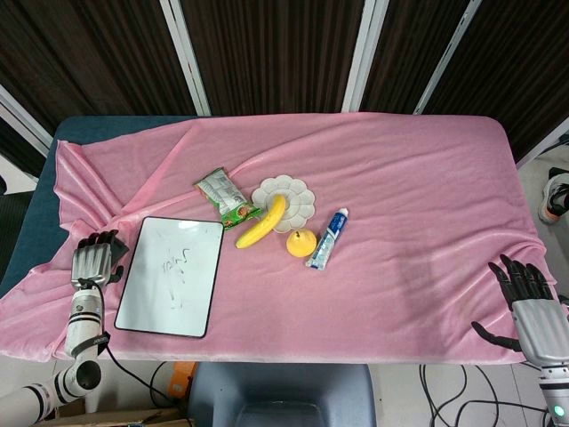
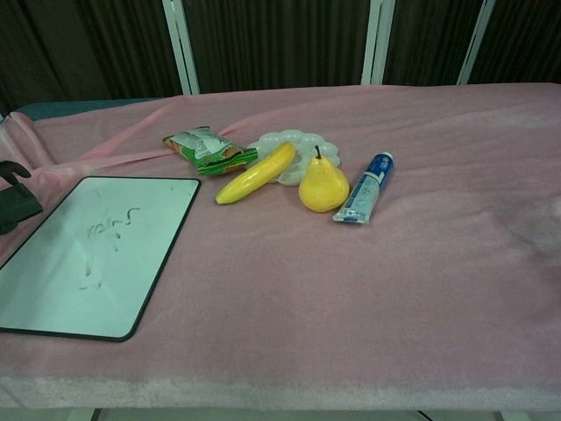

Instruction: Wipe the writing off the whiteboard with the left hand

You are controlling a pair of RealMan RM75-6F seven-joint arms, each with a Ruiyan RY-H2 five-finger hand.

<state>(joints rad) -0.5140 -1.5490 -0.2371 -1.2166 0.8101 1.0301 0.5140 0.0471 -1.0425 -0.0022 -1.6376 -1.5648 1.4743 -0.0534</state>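
Some faint writing on whiteboard (image 1: pixel 171 276)

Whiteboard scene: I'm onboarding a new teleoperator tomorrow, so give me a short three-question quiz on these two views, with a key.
1. True or false: the left hand is already resting on the whiteboard.
2. Multiple choice: which thing lies partly on the white plate? A) snack packet B) banana C) toothpaste tube
3. Fill in: the yellow fruit standing upright between the banana and the toothpaste tube is a ____.

Key: 1. False: the hand sits beside the board's left edge, and faint writing remains. 2. B. 3. pear.
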